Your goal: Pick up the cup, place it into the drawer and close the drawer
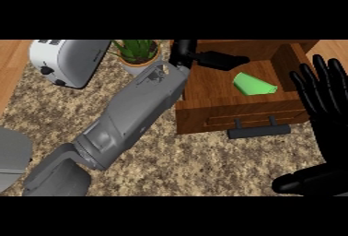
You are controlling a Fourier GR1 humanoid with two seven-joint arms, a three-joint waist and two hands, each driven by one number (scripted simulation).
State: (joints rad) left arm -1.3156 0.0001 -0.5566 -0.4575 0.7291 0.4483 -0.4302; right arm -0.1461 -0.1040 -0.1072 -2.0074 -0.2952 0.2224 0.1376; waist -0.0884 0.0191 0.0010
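Head view: where does the cup lie?

— The bright green plastic cup (255, 84) lies on its side inside the open brown wooden drawer (204, 102), just right of the left hand (216, 59) and a little nearer the robot. Hand and cup are apart, not touching.

— And how does that left hand stand?

— Its black fingers are stretched out towards the right over the back left part of the drawer, and they hold nothing. The grey left forearm (136, 110) runs down from it across the speckled brown stone desk (204, 166) to the lower left corner.

— What about the other one?

— The right hand (325, 99) rests at the right edge, fingers straight and pointing up, thumb low, with nothing in it. The cup lies to its left, well apart.

— Is the drawer pulled out?

— Yes. Its front panel faces the robot, and the dark bar handle (258, 131) sits on that panel, below the cup and nearer the robot than the left hand.

— Anything else on the desk?

— Left of the left hand stands a small green plant in a pale pot (138, 51), just beside the wrist. Farther left is a white toaster (68, 62). A grey rounded part of the robot's own body is cut off by the left edge, beside the left upper arm.
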